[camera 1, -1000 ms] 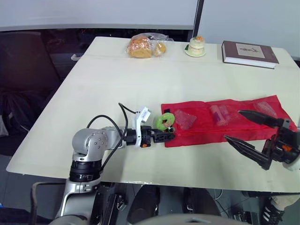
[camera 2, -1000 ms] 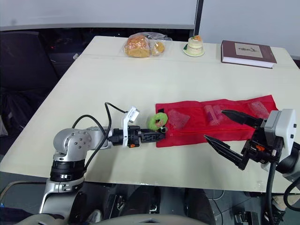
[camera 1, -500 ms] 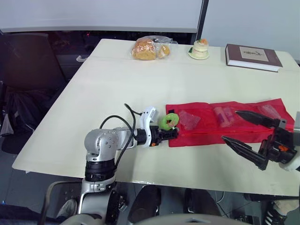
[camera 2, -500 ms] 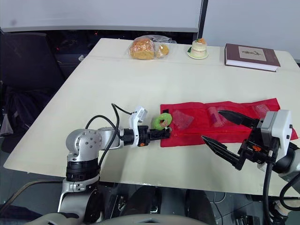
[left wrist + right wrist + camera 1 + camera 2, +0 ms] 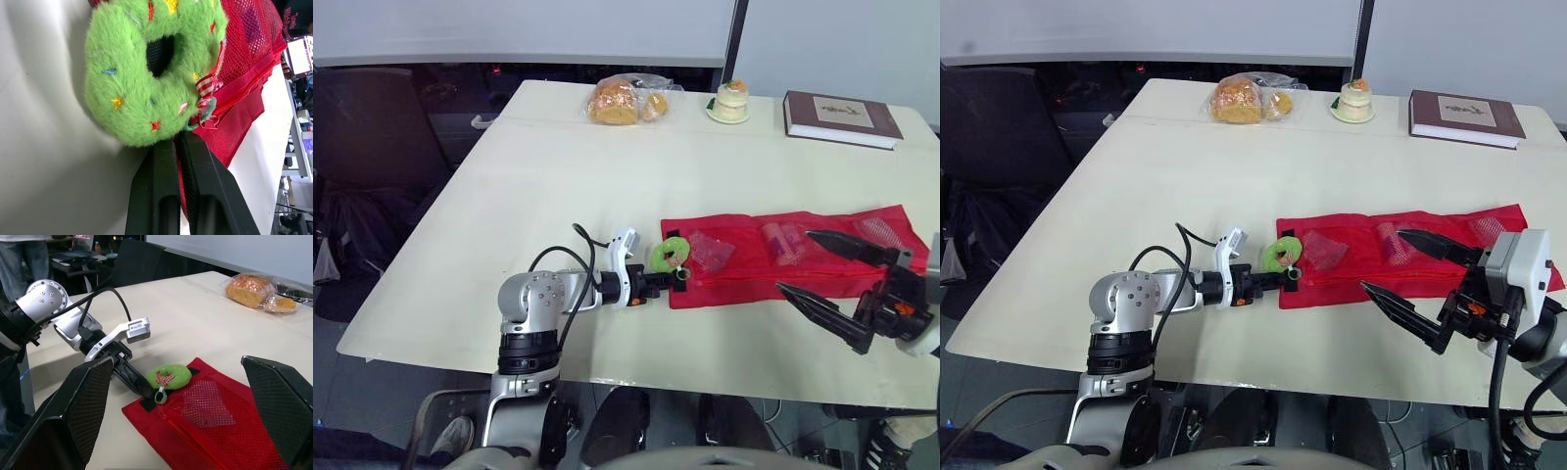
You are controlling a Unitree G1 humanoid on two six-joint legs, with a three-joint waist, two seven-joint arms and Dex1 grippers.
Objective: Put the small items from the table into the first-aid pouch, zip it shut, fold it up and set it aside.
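A red mesh first-aid pouch [image 5: 803, 269] lies flat near the table's front right, with small packets [image 5: 710, 250] showing in its pockets. A fuzzy green ring toy [image 5: 151, 68] rests at the pouch's left end, beside the zipper pull [image 5: 208, 105]. My left gripper [image 5: 677, 277] lies low on the table just below the toy, shut on the pouch's left edge; red mesh shows between its fingers [image 5: 159, 166]. My right gripper [image 5: 793, 260] hovers wide open over the pouch's right half, holding nothing.
Along the table's far edge stand a bagged loaf [image 5: 625, 98], a small cake on a plate [image 5: 731, 100] and a dark book [image 5: 842, 116]. A dark chair [image 5: 372, 127] stands off the table's left side. A person [image 5: 24, 254] stands beyond it.
My left gripper's fingers have come together on the pouch's left edge, under the green toy. The camera shifted a little. My right gripper has stayed open in place.
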